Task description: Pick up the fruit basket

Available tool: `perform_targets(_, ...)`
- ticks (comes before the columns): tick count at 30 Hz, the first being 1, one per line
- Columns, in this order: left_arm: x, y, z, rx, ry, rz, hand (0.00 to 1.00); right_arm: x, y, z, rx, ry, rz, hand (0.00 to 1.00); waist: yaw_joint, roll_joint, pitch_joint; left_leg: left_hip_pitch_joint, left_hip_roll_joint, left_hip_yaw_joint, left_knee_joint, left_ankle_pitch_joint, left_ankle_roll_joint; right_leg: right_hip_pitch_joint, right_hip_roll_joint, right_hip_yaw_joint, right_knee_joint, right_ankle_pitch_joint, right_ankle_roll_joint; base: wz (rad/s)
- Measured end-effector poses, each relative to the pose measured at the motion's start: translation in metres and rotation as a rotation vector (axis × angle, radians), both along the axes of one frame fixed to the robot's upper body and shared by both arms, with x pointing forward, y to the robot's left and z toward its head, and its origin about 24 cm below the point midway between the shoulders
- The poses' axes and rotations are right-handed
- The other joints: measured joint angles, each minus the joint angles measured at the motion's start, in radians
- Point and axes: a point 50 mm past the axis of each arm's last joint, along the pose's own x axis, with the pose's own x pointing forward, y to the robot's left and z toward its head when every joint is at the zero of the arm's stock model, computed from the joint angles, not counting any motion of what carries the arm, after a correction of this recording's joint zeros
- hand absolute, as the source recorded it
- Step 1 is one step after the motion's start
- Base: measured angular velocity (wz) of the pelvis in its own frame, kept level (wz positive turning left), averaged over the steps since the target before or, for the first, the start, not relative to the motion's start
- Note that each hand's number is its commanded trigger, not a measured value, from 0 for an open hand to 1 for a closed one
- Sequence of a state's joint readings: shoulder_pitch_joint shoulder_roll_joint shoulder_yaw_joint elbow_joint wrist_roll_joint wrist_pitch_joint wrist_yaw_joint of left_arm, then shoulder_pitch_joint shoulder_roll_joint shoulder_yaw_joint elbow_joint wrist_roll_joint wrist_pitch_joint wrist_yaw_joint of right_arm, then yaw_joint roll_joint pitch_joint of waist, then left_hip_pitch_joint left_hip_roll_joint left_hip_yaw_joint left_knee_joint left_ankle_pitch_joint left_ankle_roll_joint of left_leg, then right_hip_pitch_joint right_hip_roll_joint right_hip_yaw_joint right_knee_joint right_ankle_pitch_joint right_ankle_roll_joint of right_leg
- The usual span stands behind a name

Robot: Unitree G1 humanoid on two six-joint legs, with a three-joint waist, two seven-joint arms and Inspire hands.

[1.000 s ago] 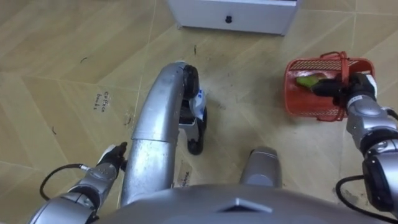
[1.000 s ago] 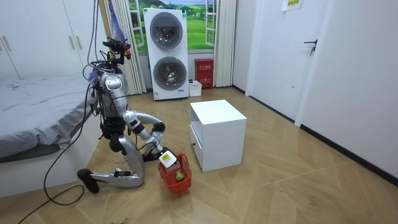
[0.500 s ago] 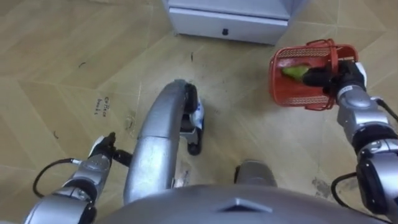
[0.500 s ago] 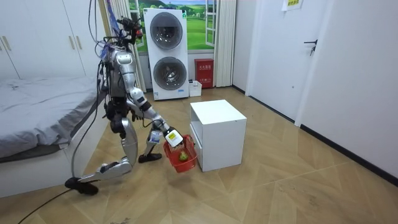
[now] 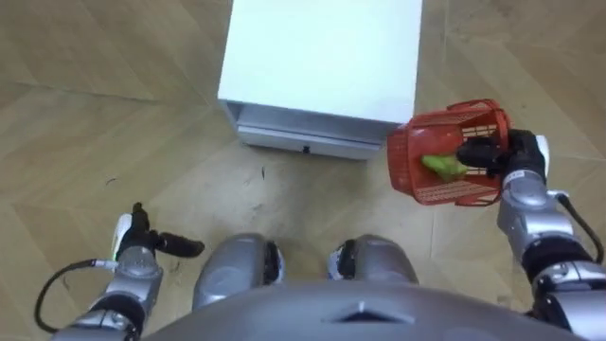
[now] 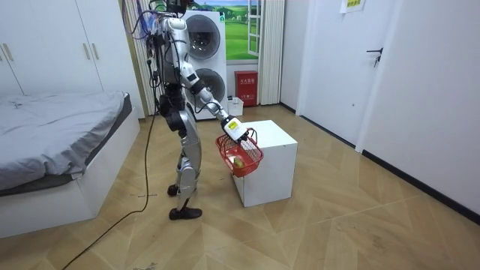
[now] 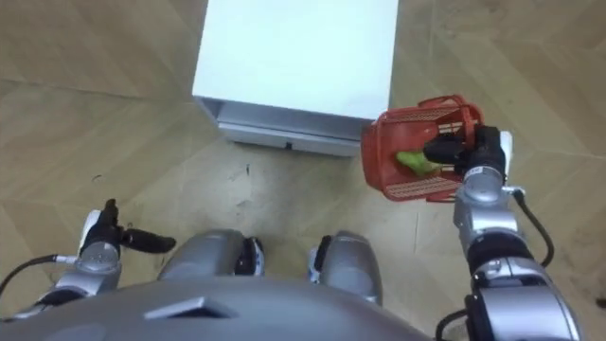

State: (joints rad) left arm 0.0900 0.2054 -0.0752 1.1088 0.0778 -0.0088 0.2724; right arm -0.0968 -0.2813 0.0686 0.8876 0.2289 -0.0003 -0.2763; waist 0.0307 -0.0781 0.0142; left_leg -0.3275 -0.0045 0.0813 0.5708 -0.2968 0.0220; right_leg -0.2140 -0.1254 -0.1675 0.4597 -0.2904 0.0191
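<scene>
I see my robot standing up straight on the wood floor [image 6: 315, 225], with a white box [image 5: 322, 57] right in front of it. The right hand [image 5: 485, 154] is up in the air, and its dark fingers are curled tight around the top of the red basket [image 5: 445, 185]. The basket is off the floor and hangs from that hand. It is tipped over, so its open side faces me. It sits just by the box's front right corner, and I cannot tell if it touches the box. A green fruit [image 5: 437, 168] lies inside the basket, close to the fingers. The left hand [image 5: 140, 248] is low by the robot's left side, well apart from the basket. Its fingers stick out straight and it holds nothing. The box has a shut drawer [image 5: 298, 140] along its front edge, on the side that faces the robot. In the room view, a bed [image 6: 60, 142] is at the left, and two washers [image 6: 201, 64] stand behind the robot.
</scene>
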Motion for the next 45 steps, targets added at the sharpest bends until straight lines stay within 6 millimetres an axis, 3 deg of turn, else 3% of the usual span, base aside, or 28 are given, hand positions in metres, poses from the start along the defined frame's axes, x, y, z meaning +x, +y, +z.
perform_targets(1, -0.002, 0.0, 0.0, -0.001, 0.005, 0.006, 0.0, -0.001, 0.0, 0.0, 0.0, -0.005, -0.004, 1.0, -0.011, -0.001, 0.0008, -0.004, -0.009, -0.006, -0.063, 0.006, 0.003, 0.02, 0.005, 0.03, -0.03, 0.007, 0.002, 0.29)
perform_targets(2, -0.001, -0.001, 0.0, -0.004, -0.004, 0.004, 0.0, -0.004, -0.006, 0.002, 0.0, -0.019, -0.031, 1.0, -0.013, 0.001, -0.0007, -0.03, -0.022, -0.013, -0.179, 0.078, 0.008, 0.048, 0.006, 0.052, -0.071, 0.007, 0.006, 0.12)
perform_targets(3, -0.008, 0.0, 0.0, -0.002, 0.002, 0.005, 0.0, -0.001, -0.006, 0.005, 0.012, -0.049, -0.047, 1.0, -0.003, -0.003, -0.0018, -0.028, -0.019, 0.008, -0.225, 0.198, 0.032, 0.064, 0.008, 0.058, -0.087, 0.003, 0.013, -0.05)
perform_targets(5, -0.02, 0.0, -0.002, 0.002, 0.027, 0.01, 0.0, 0.002, -0.001, 0.014, 0.015, -0.119, -0.024, 1.0, -0.002, -0.011, -0.0026, 0.033, -0.027, 0.015, -0.271, 0.207, 0.036, 0.115, 0.001, 0.033, -0.149, 0.027, 0.032, -0.16)
perform_targets(8, -0.03, 0.0, -0.003, 0.016, 0.058, -0.021, 0.0, 0.011, 0.006, 0.032, -0.001, -0.241, 0.03, 1.0, -0.001, -0.017, -0.0041, 0.08, -0.036, 0.015, -0.287, 0.206, 0.036, 0.195, 0.005, -0.029, -0.244, 0.058, 0.034, -0.05)
perform_targets(11, -0.025, 0.0, -0.001, 0.028, 0.039, -0.047, 0.0, 0.018, 0.011, 0.043, -0.045, -0.289, 0.097, 1.0, -0.001, -0.011, -0.0035, 0.107, -0.041, 0.015, -0.307, 0.205, 0.035, 0.221, 0.005, -0.03, -0.261, 0.059, 0.035, 0.0)
perform_targets(15, -0.027, 0.0, -0.001, 0.028, 0.043, -0.032, 0.0, 0.02, 0.015, 0.043, -0.052, -0.28, 0.15, 1.0, 0.002, 0.001, -0.0039, 0.154, -0.04, 0.018, -0.337, 0.204, 0.033, 0.251, 0.006, -0.034, -0.255, 0.057, 0.035, -0.03)
perform_targets(19, -0.034, 0.0, -0.002, 0.023, 0.064, -0.007, 0.0, 0.02, 0.021, 0.041, -0.031, -0.274, 0.158, 1.0, 0.003, 0.004, -0.0053, 0.157, -0.039, 0.019, -0.334, 0.205, 0.033, 0.253, 0.006, -0.033, -0.25, 0.057, 0.035, -0.04)
perform_targets(22, -0.036, 0.001, -0.003, 0.017, 0.083, -0.005, 0.0, 0.027, 0.026, 0.051, -0.022, -0.322, 0.178, 1.0, 0.004, 0.003, -0.0056, 0.16, -0.04, 0.02, -0.335, 0.205, 0.033, 0.249, 0.005, -0.032, -0.239, 0.057, 0.035, -0.01)
perform_targets(26, -0.039, -0.001, -0.004, 0.008, 0.092, -0.008, 0.0, 0.035, 0.031, 0.063, -0.018, -0.38, 0.205, 1.0, 0.02, 0.006, -0.0062, 0.162, -0.041, 0.024, -0.331, 0.204, 0.034, 0.25, 0.005, -0.033, -0.236, 0.057, 0.035, 0.0)
perform_targets(31, -0.041, -0.008, -0.006, -0.019, 0.102, -0.007, 0.0, 0.036, 0.034, 0.063, -0.041, -0.363, 0.263, 1.0, 0.041, 0.018, -0.0082, 0.165, -0.043, 0.032, -0.331, 0.198, 0.036, 0.241, 0.0, -0.032, -0.216, 0.053, 0.038, -0.04)
perform_targets(37, -0.052, -0.01, -0.01, -0.052, 0.164, -0.002, 0.0, 0.042, 0.042, 0.072, -0.036, -0.39, 0.316, 1.0, 0.059, 0.014, -0.0052, 0.179, -0.06, 0.063, -0.331, 0.169, 0.06, 0.18, -0.044, -0.031, -0.053, 0.02, 0.066, -0.11)
perform_targets(40, -0.052, -0.009, -0.01, -0.069, 0.178, -0.006, 0.0, 0.043, 0.046, 0.072, -0.032, -0.387, 0.331, 1.0, 0.056, 0.007, 0.0026, 0.191, -0.075, 0.068, -0.309, 0.142, 0.081, 0.099, -0.099, -0.037, 0.165, 0.022, 0.066, 0.04)
perform_targets(42, -0.053, -0.008, -0.01, -0.069, 0.186, -0.013, 0.0, 0.043, 0.049, 0.07, -0.021, -0.374, 0.335, 1.0, 0.058, 0.008, 0.0077, 0.201, -0.087, 0.069, -0.273, 0.113, 0.096, 0.047, -0.132, -0.03, 0.291, 0.061, 0.052, 0.0)
perform_targets(45, -0.052, -0.007, -0.01, -0.069, 0.189, -0.03, 0.0, 0.043, 0.053, 0.068, -0.006, -0.363, 0.36, 1.0, 0.059, 0.03, 0.0124, 0.206, -0.08, 0.06, -0.257, 0.096, 0.113, 0.018, -0.126, -0.023, 0.327, 0.1, 0.044, -0.03)
